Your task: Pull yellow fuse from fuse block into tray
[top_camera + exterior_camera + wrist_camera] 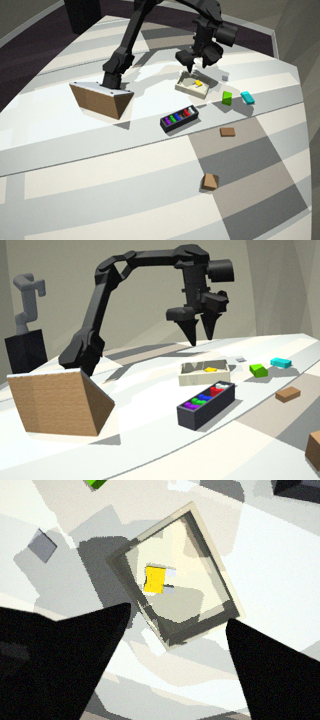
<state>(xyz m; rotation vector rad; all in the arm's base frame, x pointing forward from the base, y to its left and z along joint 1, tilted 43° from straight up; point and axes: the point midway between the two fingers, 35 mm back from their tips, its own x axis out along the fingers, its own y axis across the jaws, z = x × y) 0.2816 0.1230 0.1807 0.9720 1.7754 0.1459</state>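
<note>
Top view, gripper: the gripper (196, 67) hangs above the far edge of the tray (189, 90), fingers spread apart with nothing between them.
Top view, yellow fuse: the yellow fuse (198, 82) lies on the tray floor, clear of the fingers above it.
Top view, fuse block: the dark fuse block (180, 124) sits in front of the tray, apart from it, holding purple, green, blue, red and white fuses in a row.
Top view, surroundings: a green block (227, 97) and a cyan block (247, 97) lie to the right of the tray; two brown blocks (227, 131) rest nearer the camera; the arm rises from a wooden base (100, 100).

Exterior view, gripper: the two dark pointed fingers (190, 332) stand open, well above the tray (201, 377).
Exterior view, yellow fuse: the fuse (210, 369) rests flat inside the tray, below the open fingers.
Exterior view, fuse block: the block (206, 411) stands just in front of the tray, well apart from the gripper.

Wrist view, gripper: two black fingers frame the lower corners, wide apart, with nothing gripped.
Wrist view, yellow fuse: the fuse (154, 579), pale prongs pointing right, lies on the tray floor, inside the rim (220, 562).
</note>
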